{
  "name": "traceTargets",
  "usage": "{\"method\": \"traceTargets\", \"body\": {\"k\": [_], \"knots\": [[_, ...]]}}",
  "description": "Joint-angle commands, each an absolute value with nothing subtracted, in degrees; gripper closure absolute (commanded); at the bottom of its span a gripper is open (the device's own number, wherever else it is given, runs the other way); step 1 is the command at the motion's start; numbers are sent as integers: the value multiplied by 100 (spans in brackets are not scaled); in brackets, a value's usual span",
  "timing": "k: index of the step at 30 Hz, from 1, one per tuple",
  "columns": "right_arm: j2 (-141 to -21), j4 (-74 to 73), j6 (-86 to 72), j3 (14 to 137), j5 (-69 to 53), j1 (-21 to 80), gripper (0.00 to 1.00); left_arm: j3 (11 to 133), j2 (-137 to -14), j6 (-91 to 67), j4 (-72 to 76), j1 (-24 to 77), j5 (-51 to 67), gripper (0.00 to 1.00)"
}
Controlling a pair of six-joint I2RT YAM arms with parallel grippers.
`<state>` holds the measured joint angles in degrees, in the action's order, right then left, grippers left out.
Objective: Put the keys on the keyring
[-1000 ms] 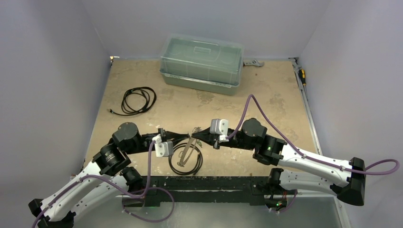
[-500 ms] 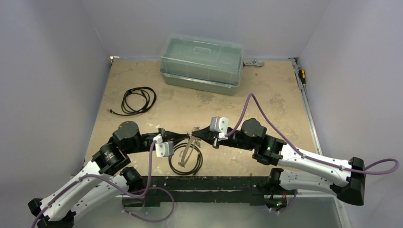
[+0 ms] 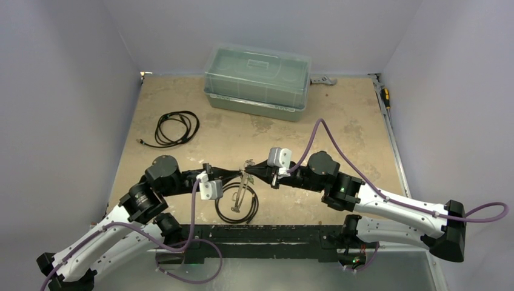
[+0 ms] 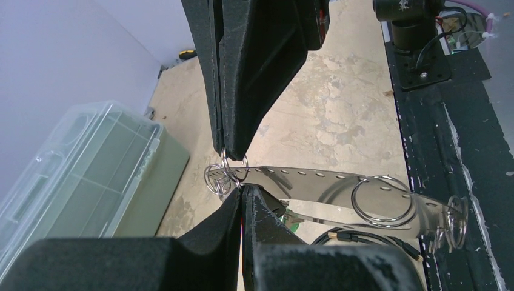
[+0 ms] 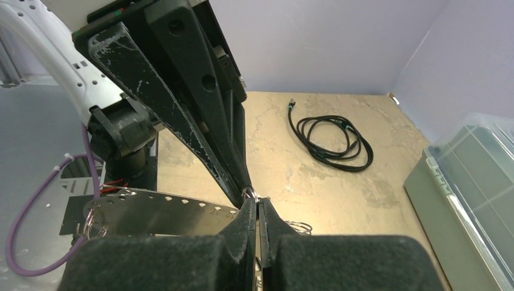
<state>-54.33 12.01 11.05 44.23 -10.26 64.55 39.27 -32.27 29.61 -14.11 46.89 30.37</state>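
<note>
My left gripper (image 3: 240, 174) and right gripper (image 3: 248, 171) meet tip to tip above the table's near middle. Both are shut on one small silvery split ring (image 4: 234, 169). In the left wrist view my left gripper (image 4: 242, 189) pinches the ring from below and the right fingers (image 4: 242, 91) hold it from above. The keyring (image 4: 315, 182) shows as a silvery band with a row of holes. It hangs from that ring and carries more small rings (image 4: 382, 201). It also shows in the top view (image 3: 239, 193). A bright-green piece (image 4: 292, 219) and a black key head (image 4: 271, 207) sit behind my left fingertip.
A black hoop of cable (image 3: 257, 205) lies under the keyring. A coiled black cable (image 3: 176, 128) lies at the left. A clear lidded box (image 3: 257, 82) stands at the back, with a grey spanner (image 3: 322, 80) beside it. A black rail (image 3: 267, 233) runs along the near edge.
The right gripper has shifted slightly away from the bases, both grippers still pinching the small ring. The hanging keyring has swung a little.
</note>
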Motion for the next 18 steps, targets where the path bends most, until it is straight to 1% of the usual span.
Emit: {"method": "traceTargets", "body": {"k": [1, 8, 18], "knots": [[-5427, 1606, 1080, 4491, -1141, 6450, 100, 3926, -3275, 2901, -1044, 4694, 3071, 100], [-5468, 1582, 1112, 4502, -1126, 6450, 100, 4480, -3220, 3538, -1633, 4696, 2601, 100], [-5661, 1503, 1134, 4610, -1169, 6445, 100, 4745, -3472, 3849, -1915, 4701, 2756, 100]]}}
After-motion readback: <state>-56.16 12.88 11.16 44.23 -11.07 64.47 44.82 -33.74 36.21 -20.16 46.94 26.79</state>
